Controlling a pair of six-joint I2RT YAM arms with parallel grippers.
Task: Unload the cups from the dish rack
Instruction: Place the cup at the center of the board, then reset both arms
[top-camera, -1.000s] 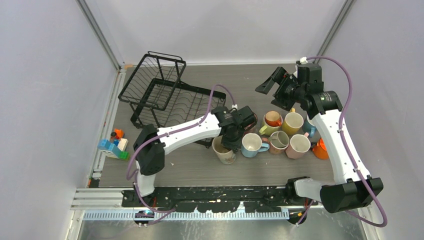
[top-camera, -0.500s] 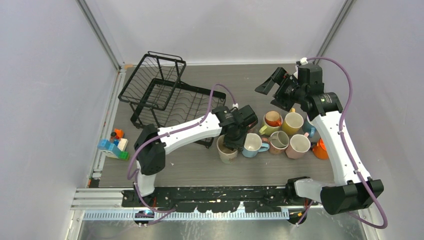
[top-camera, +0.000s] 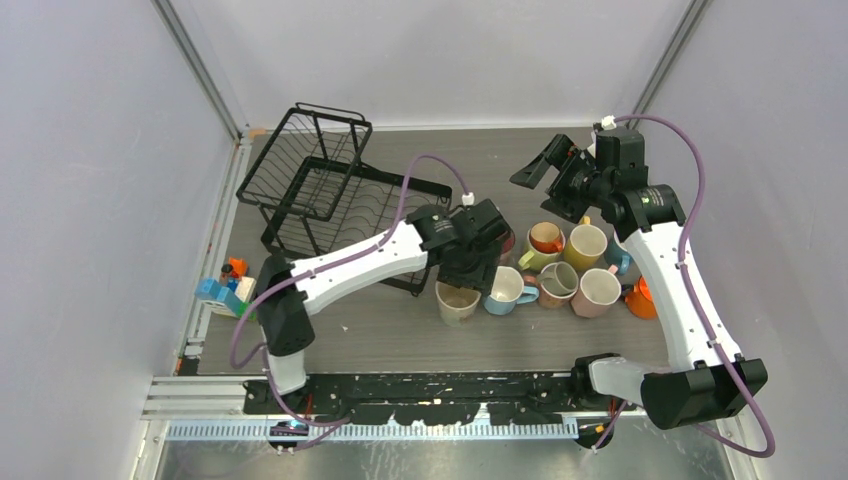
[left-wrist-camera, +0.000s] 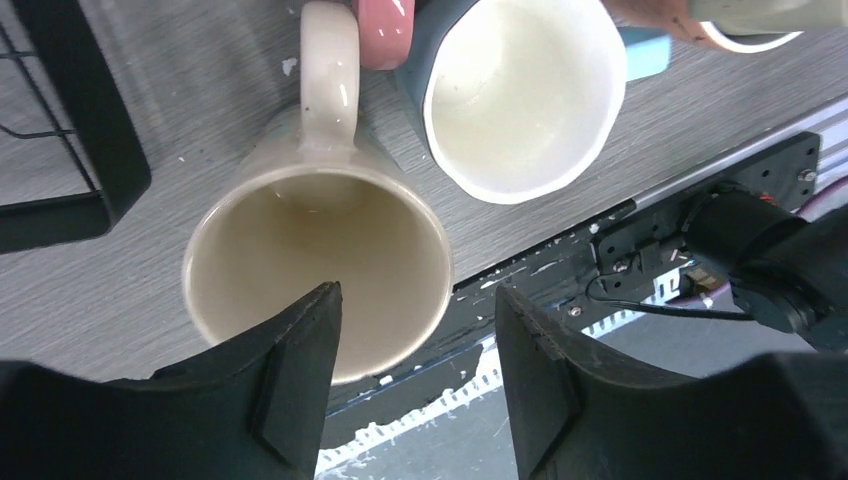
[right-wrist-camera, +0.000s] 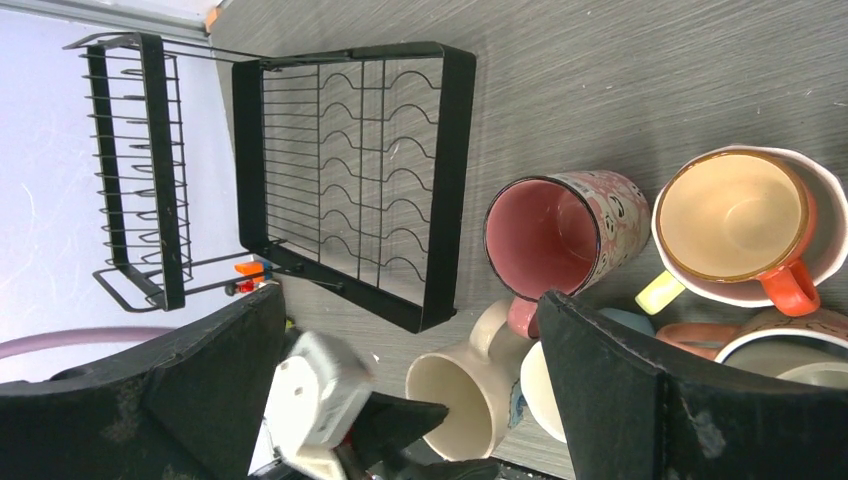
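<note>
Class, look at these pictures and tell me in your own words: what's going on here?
The left gripper hangs open over a beige mug that stands upright on the table in front of the dish rack, one finger above its mouth, the other outside the rim. The rack looks empty. The other mugs stand grouped to the right. The right gripper is raised, open and holding nothing.

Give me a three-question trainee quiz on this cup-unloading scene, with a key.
1. True or false: the dish rack has a mug in it.
2. The left gripper has its jaws over which mug? A beige, B orange, C yellow.
3. Fill in: the right gripper has its jaws ____.

Key:
1. False, the rack is empty.
2. A, the beige mug, upright on the table.
3. Open.
</note>
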